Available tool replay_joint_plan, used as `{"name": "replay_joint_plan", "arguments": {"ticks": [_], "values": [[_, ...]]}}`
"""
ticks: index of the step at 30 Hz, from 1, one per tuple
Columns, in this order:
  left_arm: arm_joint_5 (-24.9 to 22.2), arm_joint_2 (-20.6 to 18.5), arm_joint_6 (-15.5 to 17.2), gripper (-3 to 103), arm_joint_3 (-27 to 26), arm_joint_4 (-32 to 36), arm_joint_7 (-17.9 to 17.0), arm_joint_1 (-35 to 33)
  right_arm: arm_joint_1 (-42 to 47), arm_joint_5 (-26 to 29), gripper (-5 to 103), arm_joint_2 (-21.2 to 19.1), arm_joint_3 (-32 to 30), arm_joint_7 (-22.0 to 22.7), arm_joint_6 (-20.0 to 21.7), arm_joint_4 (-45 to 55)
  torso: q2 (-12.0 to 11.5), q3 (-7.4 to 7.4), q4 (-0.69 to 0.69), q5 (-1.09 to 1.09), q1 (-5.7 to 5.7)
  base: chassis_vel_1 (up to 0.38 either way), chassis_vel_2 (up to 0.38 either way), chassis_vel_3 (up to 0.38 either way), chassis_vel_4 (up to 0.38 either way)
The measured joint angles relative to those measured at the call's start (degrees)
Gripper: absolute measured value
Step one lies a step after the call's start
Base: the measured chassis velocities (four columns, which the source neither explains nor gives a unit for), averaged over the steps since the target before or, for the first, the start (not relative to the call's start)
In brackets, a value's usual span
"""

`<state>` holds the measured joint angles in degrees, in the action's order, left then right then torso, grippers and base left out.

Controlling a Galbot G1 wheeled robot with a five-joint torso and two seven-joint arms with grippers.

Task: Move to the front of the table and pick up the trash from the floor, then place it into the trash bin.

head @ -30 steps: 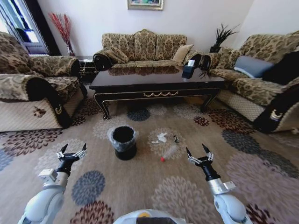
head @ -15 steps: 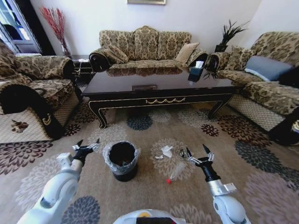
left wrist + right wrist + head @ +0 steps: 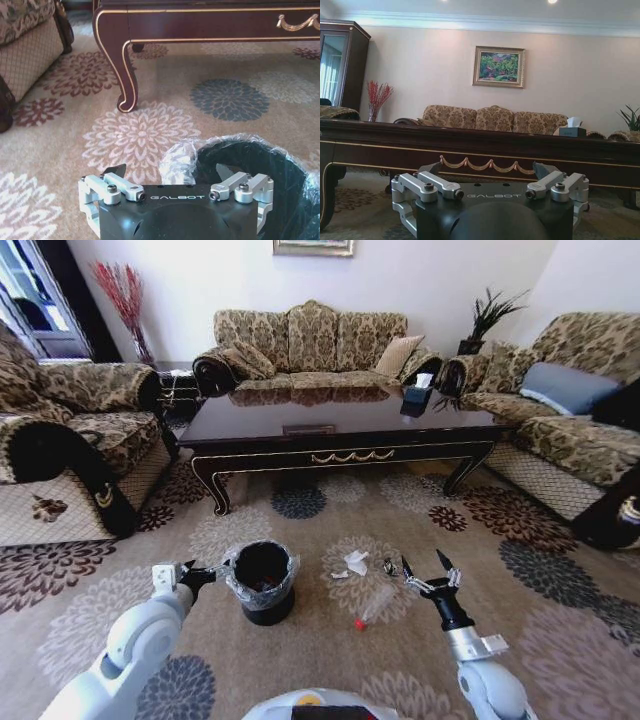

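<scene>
The left gripper, fingers spread, hovers just left of the trash bin. The right gripper, also spread wide, hangs right of the trash.

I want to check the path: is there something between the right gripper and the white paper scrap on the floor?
Yes, a small dark, shiny item is. The right gripper hangs open beside the paper scrap, with that item between them.

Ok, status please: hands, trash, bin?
Left hand open beside bin. Right hand open, empty, near trash on floor. Small dark item between right hand and paper scrap.
</scene>
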<state>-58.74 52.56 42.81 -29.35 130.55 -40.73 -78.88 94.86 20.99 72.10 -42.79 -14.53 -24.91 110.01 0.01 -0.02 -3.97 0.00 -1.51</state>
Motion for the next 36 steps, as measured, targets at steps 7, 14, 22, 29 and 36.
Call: {"name": "replay_joint_plan", "arguments": {"ticks": [7,14,22,29,36], "values": [[-6.69,-0.22,-0.2,100,3.84,-5.93,-4.08,5.67,0.06,-0.08,100,0.01,-0.15,0.06,-0.04,-0.15,0.0,0.01,-0.01,0.0,-0.01,0.0,0.0,0.0,0.0],[-11.01,2.48,-0.41,100,6.35,-9.76,-6.96,6.79,-1.09,-0.08,100,-0.85,1.46,0.17,0.12,-1.3,0.0,0.01,0.01,0.0,-0.01,0.0,0.0,0.0,0.0],[-14.32,4.62,-0.55,99,7.29,-14.89,-8.59,8.84,-1.88,-0.02,100,-1.68,2.81,0.72,0.45,-2.04,0.01,0.01,0.01,0.0,0.0,0.0,0.0,0.0,0.0],[-15.62,7.03,-0.59,98,9.33,-17.68,-9.75,11.52,-2.27,0.03,100,-1.74,3.52,0.76,0.59,-2.28,0.01,0.01,0.0,0.0,-0.01,0.0,0.0,0.0,0.0],[-18.33,8.69,-0.63,82,10.43,-20.95,-11.49,13.58,-2.24,0.04,100,-1.66,3.69,0.82,0.69,-2.43,0.01,0.02,0.0,0.0,-0.01,0.0,0.0,0.0,0.0]]}}
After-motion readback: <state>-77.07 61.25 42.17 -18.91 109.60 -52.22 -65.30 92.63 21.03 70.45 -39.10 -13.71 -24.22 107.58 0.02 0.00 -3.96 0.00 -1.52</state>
